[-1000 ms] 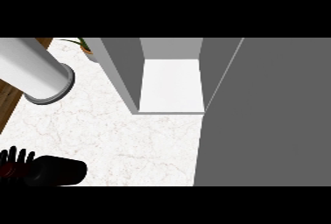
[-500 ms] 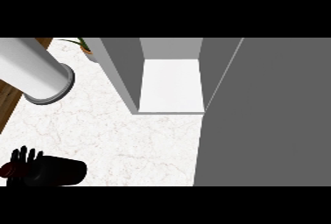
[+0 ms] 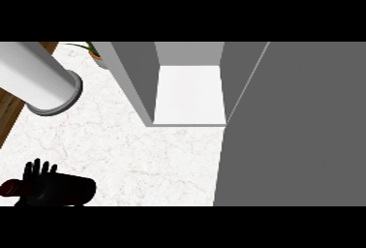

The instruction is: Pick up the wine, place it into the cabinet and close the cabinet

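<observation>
At the lower left corner of the white marbled counter top (image 3: 143, 155), the dark, near-black wine bottle (image 3: 61, 189) stood upright, seen steeply from above, its long axis running roughly left to right across the view, with the narrower reddish end towards the view's left edge and the broad body to the right. The robot's black left hand (image 3: 39, 172) sat right against the bottle's far side, its fingers pointing up and slightly spread above the dark shape; whether the thumb had curled under or round the bottle could not be told, since hand and bottle merged into one dark mass. No right hand showed anywhere in the view.

The grey open cabinet (image 3: 190, 92) stood well apart from the bottle, up and to the right, its pale inner shelf facing the counter, with the large grey cabinet door (image 3: 293, 126) swung out along the right side. A grey cylindrical object stood at the upper left, beside a small potted green plant (image 3: 93, 51).

Judged from this, the left hand was the one placed for the grasp, and the carry would run diagonally up and right to the shelf.
</observation>
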Controlling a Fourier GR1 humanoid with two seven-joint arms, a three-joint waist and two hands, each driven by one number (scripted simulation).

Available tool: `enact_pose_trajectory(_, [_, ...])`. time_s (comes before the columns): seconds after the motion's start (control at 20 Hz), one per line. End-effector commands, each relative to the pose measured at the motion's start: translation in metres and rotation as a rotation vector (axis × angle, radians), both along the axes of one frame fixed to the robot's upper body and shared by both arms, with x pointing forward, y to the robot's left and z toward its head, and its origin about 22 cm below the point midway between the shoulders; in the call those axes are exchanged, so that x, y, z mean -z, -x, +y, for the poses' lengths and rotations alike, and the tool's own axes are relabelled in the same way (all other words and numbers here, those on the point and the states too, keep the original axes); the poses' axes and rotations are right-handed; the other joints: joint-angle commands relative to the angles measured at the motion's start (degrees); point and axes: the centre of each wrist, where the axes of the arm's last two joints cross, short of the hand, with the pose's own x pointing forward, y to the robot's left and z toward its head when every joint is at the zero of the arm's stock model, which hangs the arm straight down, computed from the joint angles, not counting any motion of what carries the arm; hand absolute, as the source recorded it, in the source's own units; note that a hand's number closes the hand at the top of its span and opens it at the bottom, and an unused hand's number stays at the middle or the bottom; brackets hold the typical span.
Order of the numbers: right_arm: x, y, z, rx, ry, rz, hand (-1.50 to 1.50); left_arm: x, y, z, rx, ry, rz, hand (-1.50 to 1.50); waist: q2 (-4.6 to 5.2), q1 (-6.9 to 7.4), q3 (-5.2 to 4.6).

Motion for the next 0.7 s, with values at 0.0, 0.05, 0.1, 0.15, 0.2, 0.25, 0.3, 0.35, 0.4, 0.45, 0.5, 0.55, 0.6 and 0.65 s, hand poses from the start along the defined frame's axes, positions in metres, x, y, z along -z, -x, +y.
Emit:
enact_pose_trajectory(0.0, [-0.004, 0.015, -0.012, -0.026, -0.027, -0.066, -1.5, 0.004, -0.013, -0.016, 0.011, 0.023, -0.01, -1.5, 0.05, 0.08, 0.03])
enact_pose_trajectory(0.05, [-0.007, 0.027, -0.01, -0.043, -0.008, -0.051, -1.5, 0.021, 0.0, -0.007, -0.008, 0.0, -0.016, -1.5, 0.03, -0.02, 0.0])
enact_pose_trajectory(0.1, [-0.001, 0.03, -0.004, -0.033, -0.034, -0.059, -1.5, 0.016, -0.001, 0.0, -0.012, 0.011, -0.032, -1.5, 0.01, 0.0, 0.01])
enact_pose_trajectory(0.15, [-0.012, 0.033, -0.015, -0.026, -0.022, -0.076, -1.5, 0.003, -0.008, -0.01, -0.003, 0.028, -0.029, -1.5, -0.02, 0.0, 0.03])
enact_pose_trajectory(0.2, [-0.014, 0.041, -0.006, -0.046, -0.049, -0.05, -1.5, -0.004, -0.023, -0.019, -0.007, 0.031, -0.032, -1.5, -0.08, -0.13, 0.01])
enact_pose_trajectory(0.25, [-0.015, 0.023, -0.013, -0.037, -0.009, -0.062, -1.5, 0.017, -0.011, 0.011, 0.013, 0.075, -0.045, -1.5, 0.04, -0.07, -0.02])
enact_pose_trajectory(0.3, [-0.006, 0.026, -0.004, -0.022, -0.025, -0.057, -1.5, 0.017, -0.007, 0.0, 0.009, 0.071, -0.061, 1.5, 0.01, 0.06, 0.0])
enact_pose_trajectory(0.35, [0.001, 0.013, -0.013, -0.036, -0.038, -0.048, -1.5, 0.016, -0.007, 0.003, 0.054, 0.094, -0.062, 1.5, 0.05, 0.07, 0.03])
enact_pose_trajectory(0.4, [-0.01, 0.038, -0.01, -0.033, -0.029, -0.063, -1.5, 0.006, -0.021, -0.007, 0.083, 0.097, -0.074, 1.5, -0.08, -0.22, 0.02])
enact_pose_trajectory(0.45, [-0.004, 0.035, -0.01, -0.034, -0.044, -0.057, -1.5, 0.007, -0.022, -0.014, 0.101, 0.106, -0.075, 1.5, -0.06, -0.2, 0.04])
enact_pose_trajectory(0.5, [-0.005, 0.022, -0.018, -0.031, -0.026, -0.07, -1.5, 0.012, -0.011, -0.008, 0.13, 0.088, -0.061, 1.5, 0.01, 0.01, 0.04])
enact_pose_trajectory(0.55, [-0.009, 0.026, -0.016, -0.043, -0.037, -0.038, -1.5, 0.019, -0.016, -0.011, 0.135, 0.059, -0.082, 1.5, 0.01, -0.11, 0.0])
enact_pose_trajectory(0.6, [-0.006, 0.031, -0.012, -0.031, -0.034, -0.058, -1.5, 0.013, -0.018, -0.006, 0.129, 0.016, -0.085, 1.5, -0.01, -0.13, 0.01])
enact_pose_trajectory(0.65, [-0.006, 0.014, -0.015, -0.013, -0.022, -0.039, -1.5, 0.011, -0.026, -0.005, 0.146, -0.002, -0.075, 1.5, 0.05, 0.06, 0.01])
